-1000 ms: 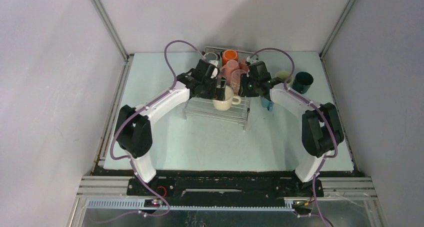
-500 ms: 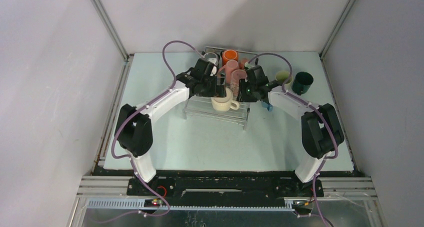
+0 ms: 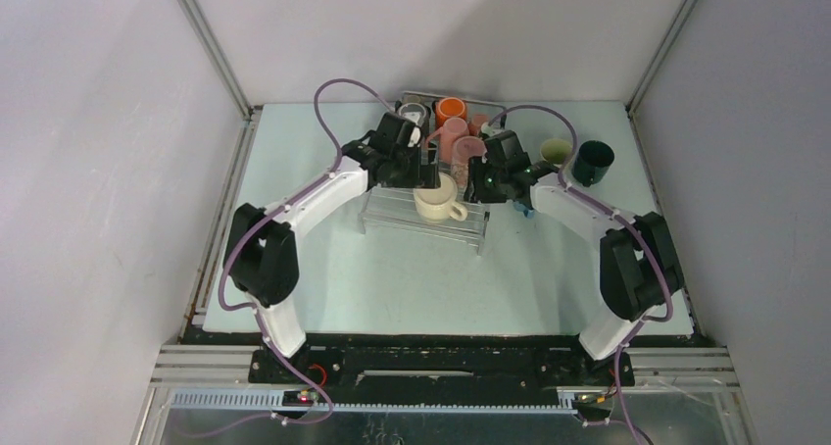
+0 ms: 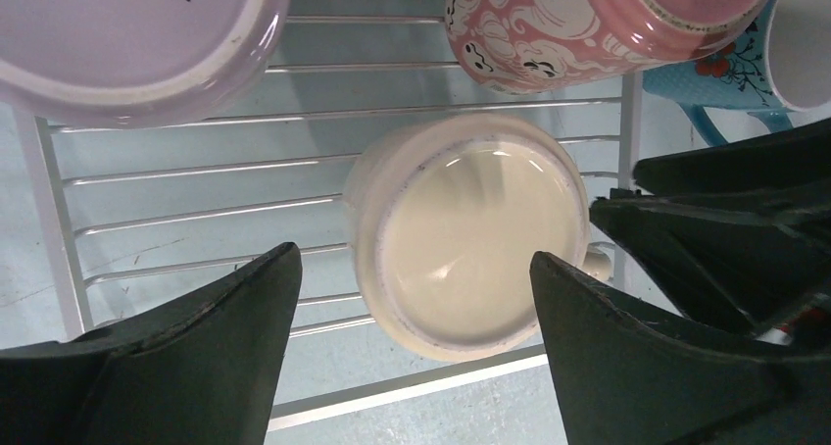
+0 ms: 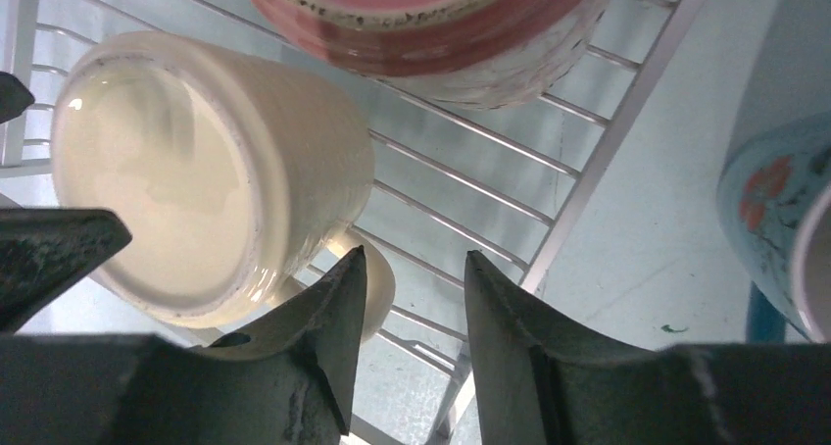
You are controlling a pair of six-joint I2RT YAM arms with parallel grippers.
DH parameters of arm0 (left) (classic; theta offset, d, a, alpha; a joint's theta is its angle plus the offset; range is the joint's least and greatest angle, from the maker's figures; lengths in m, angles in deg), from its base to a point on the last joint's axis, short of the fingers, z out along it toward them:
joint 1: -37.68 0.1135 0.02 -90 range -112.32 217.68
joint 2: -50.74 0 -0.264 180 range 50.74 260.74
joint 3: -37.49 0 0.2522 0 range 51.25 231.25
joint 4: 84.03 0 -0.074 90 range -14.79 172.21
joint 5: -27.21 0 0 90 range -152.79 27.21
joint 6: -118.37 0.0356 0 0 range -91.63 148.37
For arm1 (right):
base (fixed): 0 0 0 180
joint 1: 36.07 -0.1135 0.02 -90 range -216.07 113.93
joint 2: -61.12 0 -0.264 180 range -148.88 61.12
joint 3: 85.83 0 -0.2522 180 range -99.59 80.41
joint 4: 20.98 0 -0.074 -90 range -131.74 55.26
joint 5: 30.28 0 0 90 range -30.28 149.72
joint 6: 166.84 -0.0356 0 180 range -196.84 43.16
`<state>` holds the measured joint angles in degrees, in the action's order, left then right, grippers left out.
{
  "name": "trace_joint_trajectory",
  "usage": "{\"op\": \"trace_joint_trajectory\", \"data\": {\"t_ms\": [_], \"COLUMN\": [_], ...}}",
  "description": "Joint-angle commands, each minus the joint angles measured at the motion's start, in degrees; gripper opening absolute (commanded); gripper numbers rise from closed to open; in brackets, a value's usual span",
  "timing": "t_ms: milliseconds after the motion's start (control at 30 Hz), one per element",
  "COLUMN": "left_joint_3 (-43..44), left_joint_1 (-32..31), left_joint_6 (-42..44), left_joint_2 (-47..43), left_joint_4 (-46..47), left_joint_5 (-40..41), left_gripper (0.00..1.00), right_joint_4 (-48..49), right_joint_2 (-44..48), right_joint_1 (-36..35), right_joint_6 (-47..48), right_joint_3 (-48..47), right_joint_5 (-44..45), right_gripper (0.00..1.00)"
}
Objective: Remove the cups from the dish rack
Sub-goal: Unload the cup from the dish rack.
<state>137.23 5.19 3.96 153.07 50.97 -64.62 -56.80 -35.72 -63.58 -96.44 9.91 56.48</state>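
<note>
Centrally, the cream mug [image 3: 438,201] sits on the near wires of the dish rack [image 3: 390,212], with a hand poised on either side of it. The left gripper [image 4: 414,259] is spread wide and holds nothing; the mug's round body lies straight ahead, between its fingertips. The right gripper [image 5: 414,259] stands only partly apart and clamps nothing that can be seen. The mug's handle [image 5: 380,280] lies in its gap against the finger on the mug's side, with bare wire showing before the other finger.

Good practice would probably be to let one hand take the mug. The left, already straddling it, should lower squarely, close on the walls and lift straight up off the wires. The right should first draw clear of the handle, since the two hands nearly meet. The pink patterned mug [image 4: 588,24] just beyond the left fingertips needs a margin.

The overhead view alone shows the teal cup [image 3: 593,161] and pale green cup [image 3: 556,151] standing on the table [image 3: 392,278], out past the right hand, but the wrists hide both gaps there. Only the left wrist view shows the straddle. The right wrist view shows the handle, and the blue flowered mug [image 5: 774,220] off the rack's edge.
</note>
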Motion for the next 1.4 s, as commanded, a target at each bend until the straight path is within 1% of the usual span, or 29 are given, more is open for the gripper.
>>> {"op": "trace_joint_trajectory", "data": {"t_ms": [0,167,367,600,833,1033,1367], "left_joint_3": [1.06,0.48,-0.15,-2.10,-3.98,-5.11,-6.31], "left_joint_1": [0.82,1.34,1.89,2.24,2.43,2.52,2.52], "left_joint_6": [1.38,1.99,2.17,2.26,2.34,1.92,1.25], "left_joint_2": [-4.19,-6.55,-9.09,-12.68,-15.31,-17.15,-19.38], "left_joint_4": [-0.60,-1.32,-2.16,-2.59,-2.86,-2.93,-2.99], "left_joint_5": [-0.26,-0.52,-0.86,-0.99,-1.16,-0.80,-0.85], "left_gripper": [0.94,0.95,0.95,0.95,0.96,0.96,0.96], "right_joint_4": [0.01,1.17,1.59,3.15,7.25,9.16,13.04], "right_joint_2": [5.58,8.87,10.79,7.47,3.57,1.00,-1.72], "right_joint_1": [0.47,0.30,-1.78,-4.42,-5.72,-6.64,-7.98], "right_joint_6": [2.49,6.33,14.46,21.15,22.81,23.23,23.20], "right_joint_3": [0.96,2.96,4.87,6.05,5.91,5.96,5.96], "right_joint_5": [2.53,1.33,-3.04,-5.35,-7.30,-7.30,-5.27], "right_gripper": [0.52,0.60,0.66,0.69,0.70,0.67,0.53]}}
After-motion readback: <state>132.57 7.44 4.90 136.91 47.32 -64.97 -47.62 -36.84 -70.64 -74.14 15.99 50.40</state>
